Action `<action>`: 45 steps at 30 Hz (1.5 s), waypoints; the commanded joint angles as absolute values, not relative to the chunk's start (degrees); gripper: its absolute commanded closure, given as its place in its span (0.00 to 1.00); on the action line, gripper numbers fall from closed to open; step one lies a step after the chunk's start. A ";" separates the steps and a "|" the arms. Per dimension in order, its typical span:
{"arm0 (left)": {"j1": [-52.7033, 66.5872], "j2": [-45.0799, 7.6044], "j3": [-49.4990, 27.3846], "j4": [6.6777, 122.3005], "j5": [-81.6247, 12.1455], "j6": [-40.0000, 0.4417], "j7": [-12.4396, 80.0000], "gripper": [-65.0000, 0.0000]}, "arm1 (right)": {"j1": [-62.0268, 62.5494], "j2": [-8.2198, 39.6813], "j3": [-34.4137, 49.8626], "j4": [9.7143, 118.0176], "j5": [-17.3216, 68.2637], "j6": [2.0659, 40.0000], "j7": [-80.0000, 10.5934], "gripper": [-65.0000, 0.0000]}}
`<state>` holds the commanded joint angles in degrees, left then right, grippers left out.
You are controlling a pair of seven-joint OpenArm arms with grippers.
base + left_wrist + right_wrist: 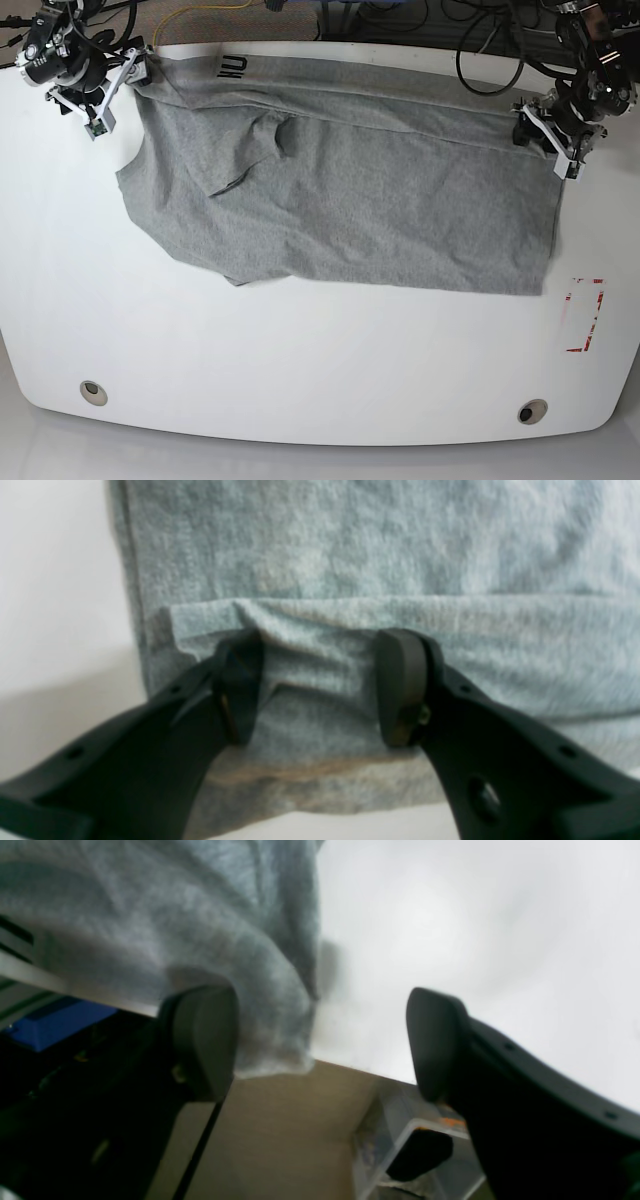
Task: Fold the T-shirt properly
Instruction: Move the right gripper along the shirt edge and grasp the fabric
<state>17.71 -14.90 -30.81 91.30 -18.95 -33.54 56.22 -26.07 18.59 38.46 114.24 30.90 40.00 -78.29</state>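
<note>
1. T-shirt [350, 200]: 1, grey.
2. Grippers: 2, left gripper [548, 135] and right gripper [118, 80].
3. Table [300, 350]: 1, white.
4. Holes in table: 2, near edge; left hole [92, 391], right hole [531, 411].
5. Red-marked rectangle [582, 315]: 1.

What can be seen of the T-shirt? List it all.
The T-shirt is light heather-grey, soft knit cloth, spread mostly flat across the far half of the white table, wrinkled, with a fold along its far edge showing part of a black print. A sleeve lies folded in over the body. The left gripper straddles a folded fabric edge at one far corner; the right gripper is open at the other corner, one finger against the cloth.
</note>
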 joint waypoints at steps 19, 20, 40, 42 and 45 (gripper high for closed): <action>17.54 -16.31 -33.45 90.77 -18.95 -33.63 56.40 0.50 | -20.26 15.69 42.86 109.76 31.34 40.00 -80.00 0.25; 17.54 -16.31 -33.45 90.68 -18.95 -33.63 56.40 0.50 | -20.53 15.43 42.86 110.64 31.43 40.00 -80.00 0.25; 17.36 -16.31 -33.19 90.51 -18.95 -33.63 56.31 0.50 | -20.53 14.55 42.68 112.13 43.74 40.00 -80.00 0.25; 17.36 -16.31 -33.19 90.51 -18.95 -33.63 56.31 0.50 | -18.15 13.32 42.68 110.37 42.59 40.00 -80.00 0.25; 17.36 -16.31 -33.19 90.51 -18.95 -33.63 56.31 0.50 | -15.60 12.26 42.59 108.26 41.10 40.00 -80.00 0.25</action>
<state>17.36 -16.31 -33.19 90.51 -18.95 -33.63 56.31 -15.60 12.26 42.59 108.26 41.10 40.00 -80.00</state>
